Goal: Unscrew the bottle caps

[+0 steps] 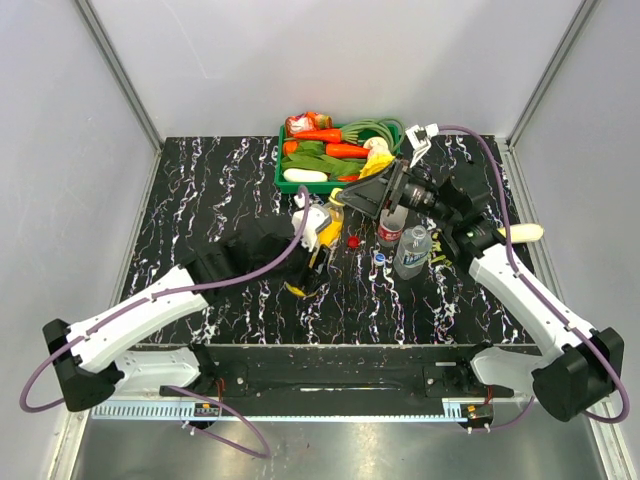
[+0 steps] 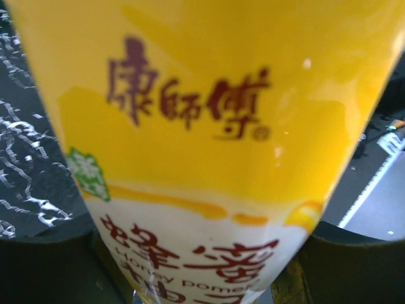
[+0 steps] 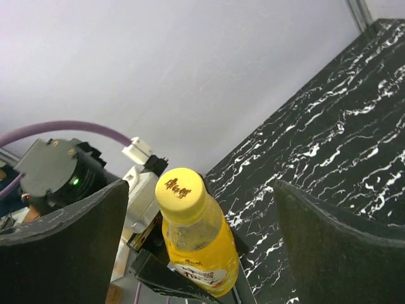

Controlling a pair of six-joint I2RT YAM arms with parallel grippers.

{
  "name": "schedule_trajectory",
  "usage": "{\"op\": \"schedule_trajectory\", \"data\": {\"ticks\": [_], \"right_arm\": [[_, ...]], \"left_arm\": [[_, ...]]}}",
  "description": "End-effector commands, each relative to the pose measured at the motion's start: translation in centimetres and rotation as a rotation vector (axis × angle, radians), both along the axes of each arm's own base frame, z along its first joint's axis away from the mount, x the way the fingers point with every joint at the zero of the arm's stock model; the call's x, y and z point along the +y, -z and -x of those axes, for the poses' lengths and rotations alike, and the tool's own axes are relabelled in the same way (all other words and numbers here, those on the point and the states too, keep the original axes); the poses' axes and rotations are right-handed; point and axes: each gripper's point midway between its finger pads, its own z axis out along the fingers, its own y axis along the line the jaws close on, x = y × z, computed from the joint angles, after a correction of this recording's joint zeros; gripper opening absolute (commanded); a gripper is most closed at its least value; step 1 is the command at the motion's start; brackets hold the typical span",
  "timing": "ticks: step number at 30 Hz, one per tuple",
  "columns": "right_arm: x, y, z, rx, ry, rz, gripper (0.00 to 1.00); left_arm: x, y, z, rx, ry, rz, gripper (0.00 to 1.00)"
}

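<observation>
From above, my left hand (image 1: 318,252) is clamped on the juice bottle (image 1: 303,283) near mid-bench (image 1: 200,200). The bottle leans, its long axis running from about 7 o'clock up to 1 o'clock, neck toward the right hand (image 1: 365,195). That hand sits just beside the neck, at roughly 2 o'clock from it, so it is the one placed to take the cap. The red cap (image 1: 354,240) and blue cap (image 1: 380,258) lie loose on the bench beside the two clear bottles (image 1: 400,242).

In the left wrist view the yellow label fills the picture, with dark fingers (image 2: 44,266) pressed on either side low down: a firm grip on the body.

In the right wrist view the fingers (image 3: 69,247) stand wide apart and hold nothing. The yellow cap (image 3: 180,195) sits between them, a little toward 9 o'clock of centre and clear of both. I judge it needs closing in along the neck axis.
</observation>
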Motion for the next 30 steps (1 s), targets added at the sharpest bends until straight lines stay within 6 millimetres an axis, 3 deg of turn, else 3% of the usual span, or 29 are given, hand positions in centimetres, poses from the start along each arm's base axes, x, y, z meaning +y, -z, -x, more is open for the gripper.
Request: {"op": "schedule_trajectory", "data": {"ticks": [1,8,19,30], "right_arm": [[-0.3,-1.2,-1.9,0.026,0.089,-0.007,1.0],[0.1,0.2,-3.0,0.115,0.1,0.006,0.99],[1.1,1.1,-3.6,0.196,0.059,-0.004,0.8],[1.9,1.9,-3.4,0.263,-0.004,0.015,0.4]], "left_arm": [[1.8,-1.2,-2.8,-0.1,-0.169,-0.105,0.08],[3.5,-1.2,-4.5,-0.163,-0.311,-0.216,0.08],[2.7,0.2,-4.9,-0.16,-0.31,-0.306,0.08],[2.6,1.4,-4.8,-0.135,-0.302,-0.363,0.1]]}}
